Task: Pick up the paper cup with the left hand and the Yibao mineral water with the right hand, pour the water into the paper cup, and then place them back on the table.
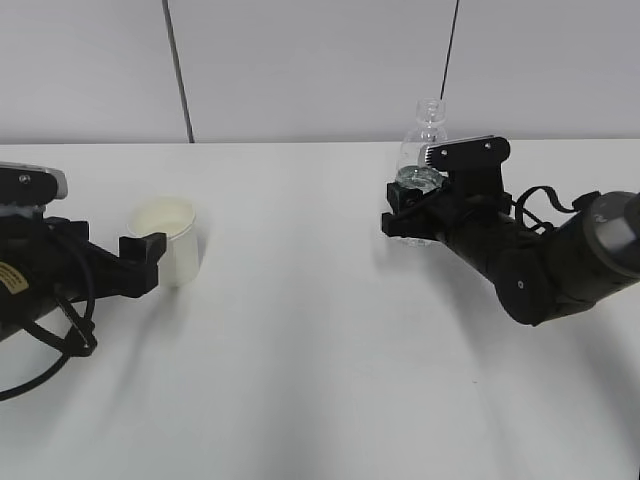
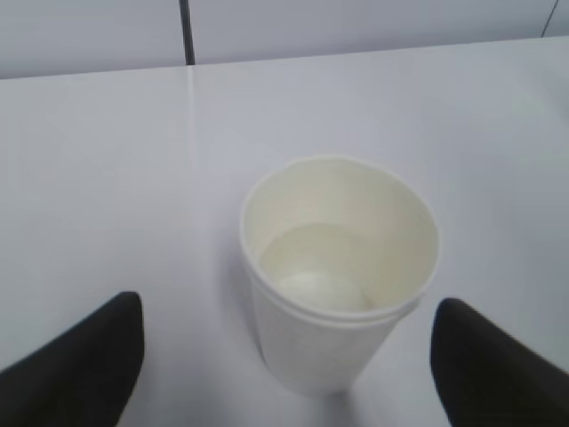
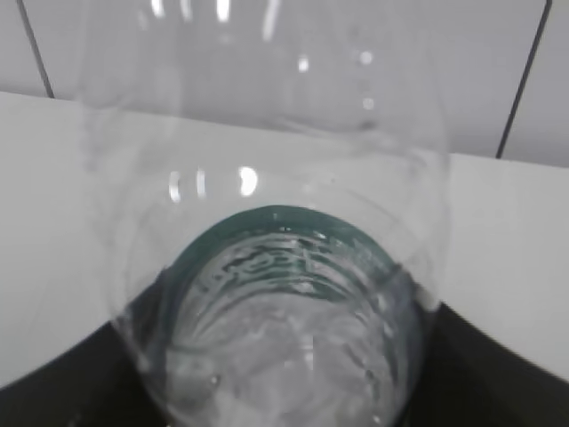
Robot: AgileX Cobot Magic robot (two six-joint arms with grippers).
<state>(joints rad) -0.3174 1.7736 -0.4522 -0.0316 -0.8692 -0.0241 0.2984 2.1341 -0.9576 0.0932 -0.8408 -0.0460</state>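
The paper cup [image 1: 172,232] stands upright on the white table [image 1: 300,330] at the left. My left gripper [image 1: 160,250] is open, its black fingers [image 2: 80,365] on either side of the cup [image 2: 338,267] with gaps. In the left wrist view the gripper [image 2: 286,360] is well above the cup's base. The Yibao mineral water [image 1: 430,125] is held at the right, uncapped, with water in its lower part. My right gripper [image 1: 412,190] is shut on its body. The bottle [image 3: 284,267] fills the right wrist view, the gripper [image 3: 284,374] hugging both of its sides.
A white wall with dark vertical seams [image 1: 178,70] rises behind the table's far edge. Black cables [image 1: 60,340] loop from the left arm onto the table. The right arm's thick body [image 1: 540,260] lies low over the table at the right.
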